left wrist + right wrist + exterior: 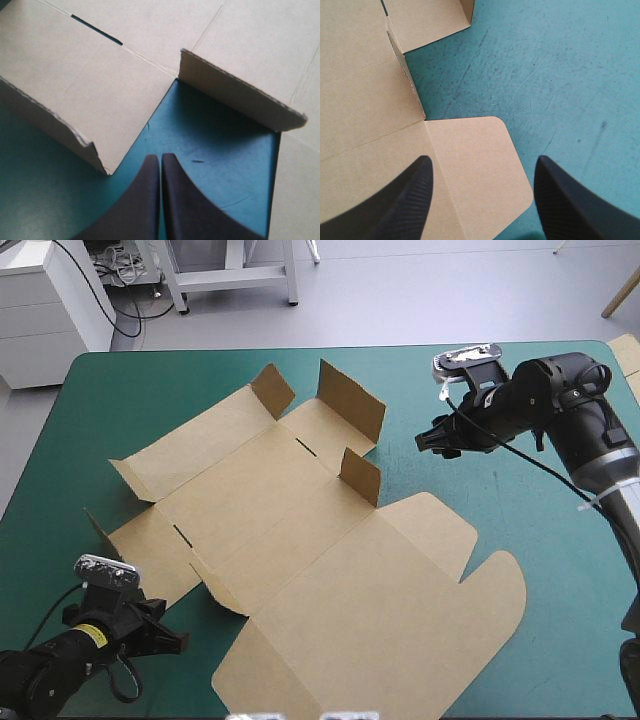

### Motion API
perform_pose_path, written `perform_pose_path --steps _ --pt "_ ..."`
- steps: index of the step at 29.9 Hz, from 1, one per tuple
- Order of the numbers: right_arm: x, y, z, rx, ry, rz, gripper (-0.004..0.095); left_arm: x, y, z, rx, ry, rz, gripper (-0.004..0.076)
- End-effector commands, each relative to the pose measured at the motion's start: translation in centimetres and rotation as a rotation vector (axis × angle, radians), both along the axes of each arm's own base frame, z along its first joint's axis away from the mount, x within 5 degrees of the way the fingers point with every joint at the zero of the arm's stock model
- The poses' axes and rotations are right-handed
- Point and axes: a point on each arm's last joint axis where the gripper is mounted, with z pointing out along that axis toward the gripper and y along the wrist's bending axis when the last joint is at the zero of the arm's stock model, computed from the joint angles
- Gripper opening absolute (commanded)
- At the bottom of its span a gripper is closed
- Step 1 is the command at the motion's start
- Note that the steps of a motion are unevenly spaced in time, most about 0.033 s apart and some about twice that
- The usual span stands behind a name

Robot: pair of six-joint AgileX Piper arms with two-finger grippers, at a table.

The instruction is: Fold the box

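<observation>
Brown box (300,530) lies spread between left tool (176,642) and right tool (426,441).

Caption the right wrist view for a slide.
Open right pincer above the rounded flap of the box on teal-green cover.

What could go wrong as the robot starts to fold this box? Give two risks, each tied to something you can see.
1. The left gripper is shut, over bare cover in a notch between raised flaps. Pushing ahead could shove the loose box rather than fold it.
2. The right gripper is open above a rounded flap lying flat. Closing there may crease it or slip off its edge.
</observation>
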Motion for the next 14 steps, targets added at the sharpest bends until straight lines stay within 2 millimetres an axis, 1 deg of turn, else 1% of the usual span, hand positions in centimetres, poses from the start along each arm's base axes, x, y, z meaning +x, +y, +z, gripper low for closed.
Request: perform_pose_path --steps 1,14 --pt "-0.61 -0.42 1.91 0.020 -0.092 -0.010 0.0586 0.49 -0.17 1.08 -0.038 -0.065 0.014 -0.0008" --pt "-0.55 0.16 2.03 0.088 -0.092 0.002 0.0578 0.49 -0.17 1.08 -0.038 -0.065 0.014 -0.0008"
